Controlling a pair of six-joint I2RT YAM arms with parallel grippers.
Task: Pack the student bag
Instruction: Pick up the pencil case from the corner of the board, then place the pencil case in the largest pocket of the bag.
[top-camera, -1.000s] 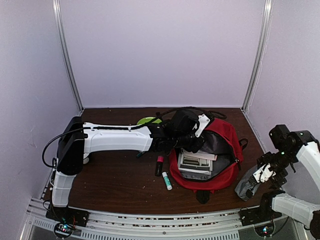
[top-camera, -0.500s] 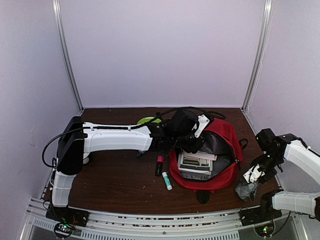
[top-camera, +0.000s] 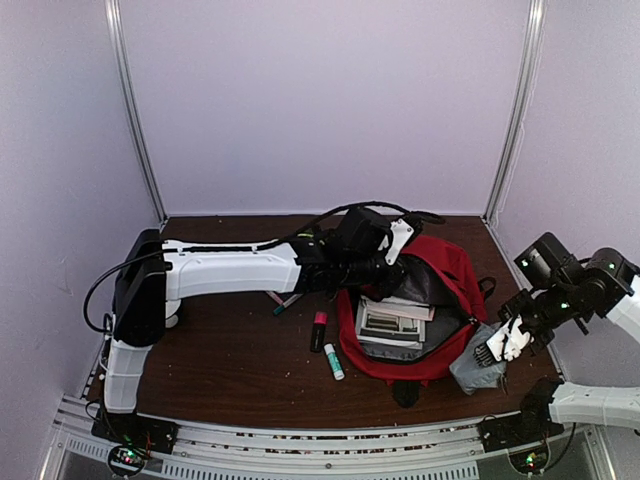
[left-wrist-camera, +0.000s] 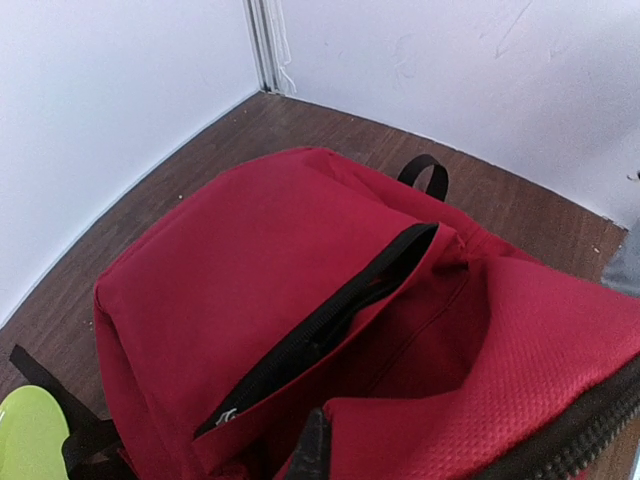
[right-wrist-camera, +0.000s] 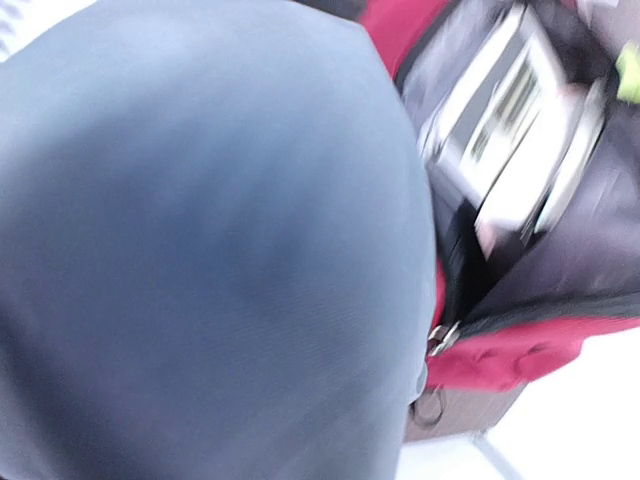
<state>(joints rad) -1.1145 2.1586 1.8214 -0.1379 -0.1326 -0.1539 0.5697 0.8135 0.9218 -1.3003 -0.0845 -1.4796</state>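
Nearest, at the right side of the surface, the right hand was clamped tight on a grey pouch, just beside the student bag. The red bag lay open right of centre, with booklets inside and a glue stick and red marker near its left side. Farther back, the left hand was pinched closed on the bag's upper rim.

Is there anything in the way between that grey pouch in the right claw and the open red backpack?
Nothing separate shows. The grey pouch, in the right claw, is right beside the student bag. Only the bag's own red side wall lies between it and the opening. The left claw is at the top flap, and books lie inside.
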